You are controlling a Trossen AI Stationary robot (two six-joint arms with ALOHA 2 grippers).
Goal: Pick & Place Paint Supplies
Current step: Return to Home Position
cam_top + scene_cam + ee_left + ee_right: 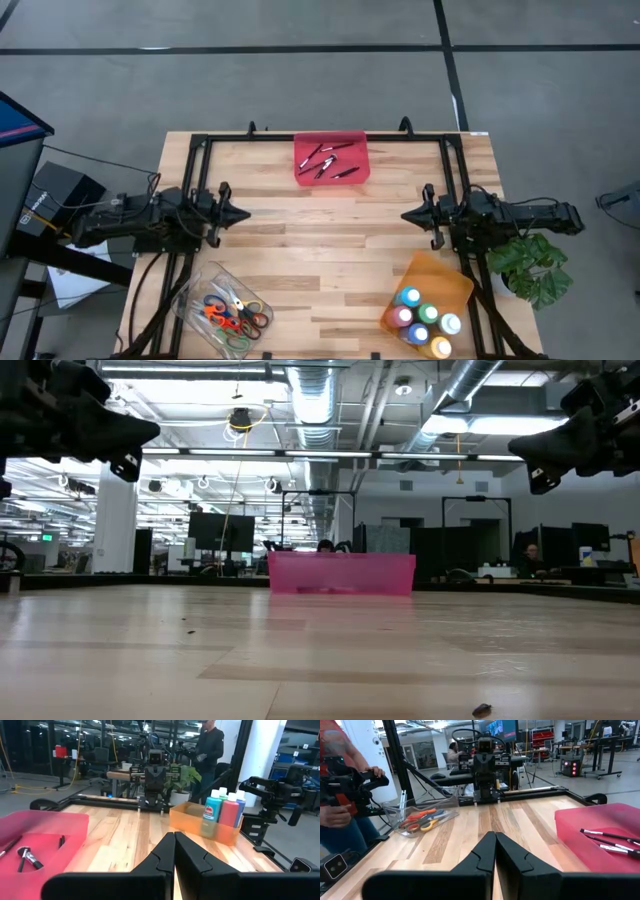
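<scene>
Left pincer (243, 213) & right pincer (405, 215): fingers together, empty, above wooden bench (330, 240).

White-capped paint bottles (425, 315) in orange tray (440, 274): prob. light, rigid, slick; grip mid-body.

Thin dark brushes (328, 160) in red tray (360, 140): roll easily; grip mid-shaft.

Coloured-handle scissors (232, 315) in clear bin (203, 285): stiff; grip at pivot.

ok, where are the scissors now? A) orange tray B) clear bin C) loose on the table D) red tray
B: the high view shows the scissors lying in the clear bin; the red tray holds brushes and the orange tray holds paint bottles.
</scene>
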